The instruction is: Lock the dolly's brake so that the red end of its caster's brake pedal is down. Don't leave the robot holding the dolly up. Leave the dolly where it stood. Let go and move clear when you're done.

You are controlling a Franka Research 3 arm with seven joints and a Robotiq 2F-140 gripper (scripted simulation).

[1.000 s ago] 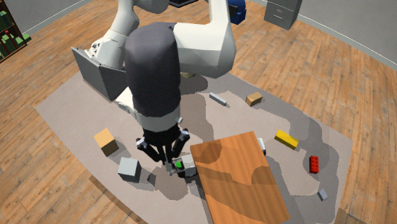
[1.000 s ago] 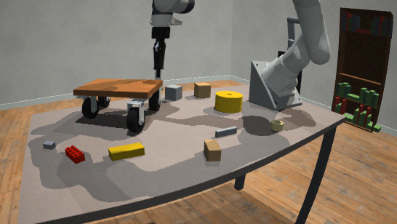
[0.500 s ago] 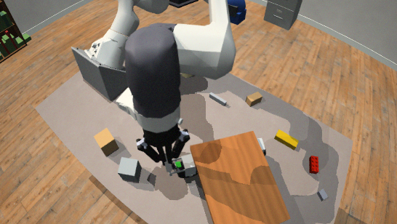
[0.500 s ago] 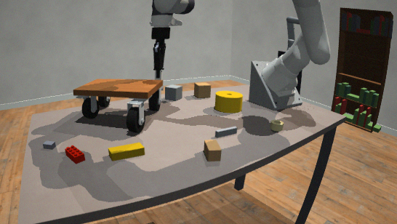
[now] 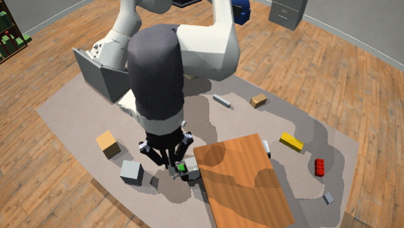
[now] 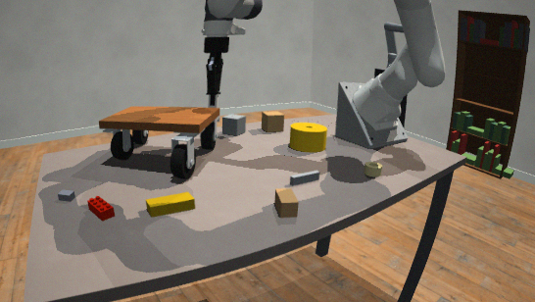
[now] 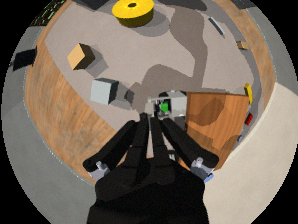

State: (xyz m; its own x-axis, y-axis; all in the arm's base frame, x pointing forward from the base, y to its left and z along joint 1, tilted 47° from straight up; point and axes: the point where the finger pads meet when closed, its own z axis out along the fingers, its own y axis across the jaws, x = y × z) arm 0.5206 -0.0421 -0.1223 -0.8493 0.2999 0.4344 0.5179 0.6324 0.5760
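Observation:
The dolly (image 5: 240, 178) has an orange wooden deck on black casters and stands on the grey table; it also shows in the exterior view (image 6: 159, 118) and the wrist view (image 7: 213, 119). At its far-left corner a grey caster sticks out, with the green end of the brake pedal (image 5: 181, 167) facing up. The green end also shows in the wrist view (image 7: 164, 106). I see no red end. My gripper (image 5: 172, 166) (image 6: 214, 100) is shut and empty. It points straight down with its tips right beside the green pedal end, at the deck's corner.
A grey cube (image 5: 132, 172) and a tan cube (image 5: 108, 143) lie left of the gripper. A yellow block (image 5: 291, 141), a red brick (image 5: 319, 167), a grey bar (image 5: 221, 100) and a small tan block (image 5: 258, 100) lie to the right. A yellow cylinder (image 6: 308, 136) stands near the robot base (image 6: 367, 115).

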